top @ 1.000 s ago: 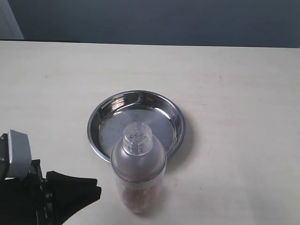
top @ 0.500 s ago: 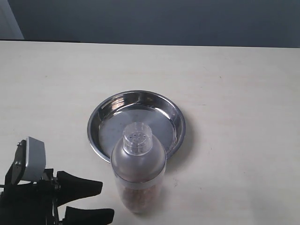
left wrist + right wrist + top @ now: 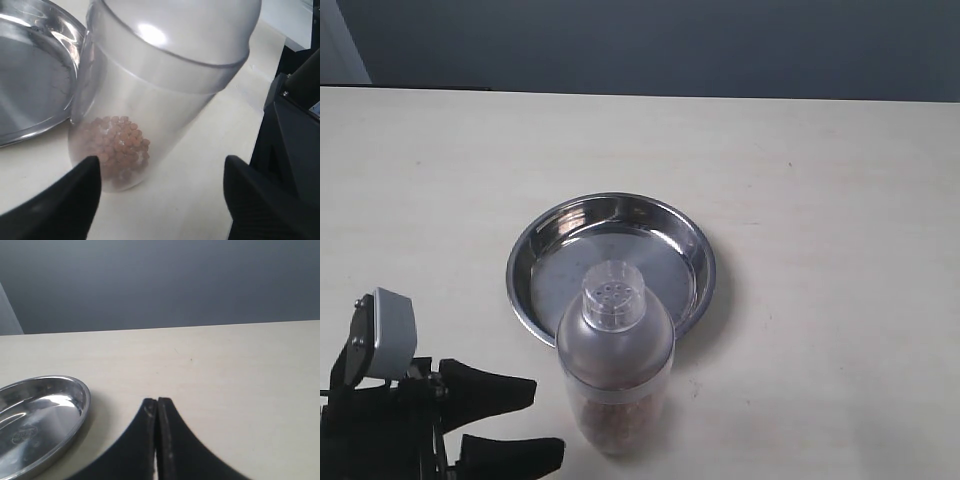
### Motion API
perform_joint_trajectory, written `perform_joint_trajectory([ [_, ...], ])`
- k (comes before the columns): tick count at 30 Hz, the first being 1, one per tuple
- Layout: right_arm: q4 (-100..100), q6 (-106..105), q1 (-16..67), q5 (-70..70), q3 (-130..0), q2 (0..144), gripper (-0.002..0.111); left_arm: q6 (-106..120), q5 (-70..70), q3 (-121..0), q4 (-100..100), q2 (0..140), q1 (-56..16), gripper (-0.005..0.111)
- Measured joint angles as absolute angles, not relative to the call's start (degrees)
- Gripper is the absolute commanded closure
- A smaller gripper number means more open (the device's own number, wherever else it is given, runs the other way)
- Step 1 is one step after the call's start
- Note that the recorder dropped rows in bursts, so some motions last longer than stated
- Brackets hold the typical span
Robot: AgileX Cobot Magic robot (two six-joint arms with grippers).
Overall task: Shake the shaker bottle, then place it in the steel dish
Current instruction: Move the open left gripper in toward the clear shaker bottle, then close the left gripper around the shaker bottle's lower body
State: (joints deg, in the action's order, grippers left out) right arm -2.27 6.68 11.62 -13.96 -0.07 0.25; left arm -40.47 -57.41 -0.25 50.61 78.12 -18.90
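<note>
Shaker bottle [image 3: 616, 372] upright, just beside left hand [image 3: 547, 422]

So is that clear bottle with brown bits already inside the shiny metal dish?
Not yet. The clear plastic shaker bottle stands upright on the table, its base just outside the rim of the round steel dish.

The left hand [image 3: 548, 422] sits low at the near left corner of the exterior view, its two black fingers [image 3: 490, 390] partly open and pointing right, gripping nothing. The right hand [image 3: 157, 403] shows only in its wrist view, fingers pressed together, tips touching.
</note>
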Motion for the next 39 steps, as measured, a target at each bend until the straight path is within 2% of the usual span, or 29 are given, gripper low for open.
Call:
perform_joint_trajectory([
  [2,-2.27,6.68,11.62,-13.96,-0.07,0.25,0.109,-40.4,-56.96,-0.25,49.63,78.12,-18.9,0.003],
  [3,-2.27,6.68,11.62,-13.96,-0.07,0.25,0.109,-40.4,-56.27,-0.25,48.97,78.12,-18.9,0.001],
  [11,-2.27,6.68,11.62,-13.96,-0.07,0.25,0.109,-44.37,-48.25,-0.25,37.31,78.21,-18.9,0.001],
  [23,-2.27,6.68,11.62,-13.96,-0.07,0.25,0.109,-48.47,-49.1,-0.25,39.53,78.21,-18.9,0.001],
  [31,-2.27,6.68,11.62,-13.96,-0.07,0.25,0.109,-23.29,-57.08,-0.25,49.09,78.21,-18.9,0.001],
  [39,-2.27,6.68,11.62,-13.96,-0.07,0.25,0.109,-15.3,-57.39,-2.33,48.74,78.21,-18.9,0.001],
])
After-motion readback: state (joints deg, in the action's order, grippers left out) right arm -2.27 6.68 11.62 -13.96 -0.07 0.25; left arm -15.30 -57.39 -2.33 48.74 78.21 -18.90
